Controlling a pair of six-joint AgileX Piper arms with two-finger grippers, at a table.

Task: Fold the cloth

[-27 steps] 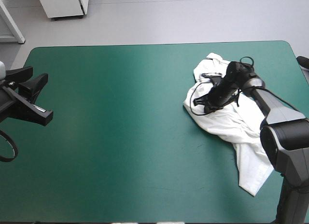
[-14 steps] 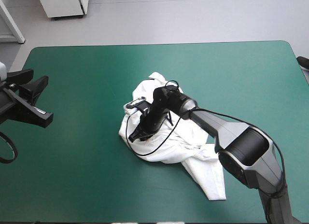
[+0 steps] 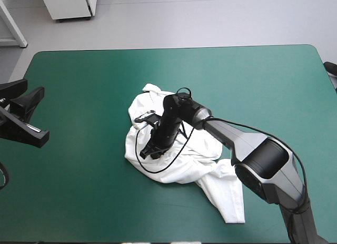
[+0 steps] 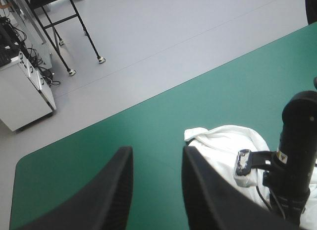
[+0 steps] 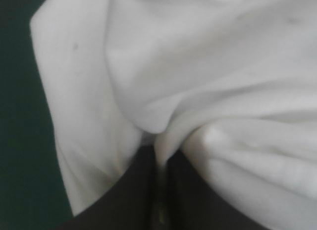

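T-shirt (image 3: pixel 197 154): crumpled heap. R claw (image 3: pixel 154 151), having dragged it to tabletop centre, is opening to let go of it, prob. for spreading. L claw (image 3: pixel 23 94): fingers apart, idling.

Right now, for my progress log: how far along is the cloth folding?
Nothing is folded yet: the T-shirt lies in a crumpled heap near the middle of the table. In hand: the right gripper is opening to let go of a pinch of its fabric, while the left gripper stands open, off it. Left: spreading it flat and every fold.
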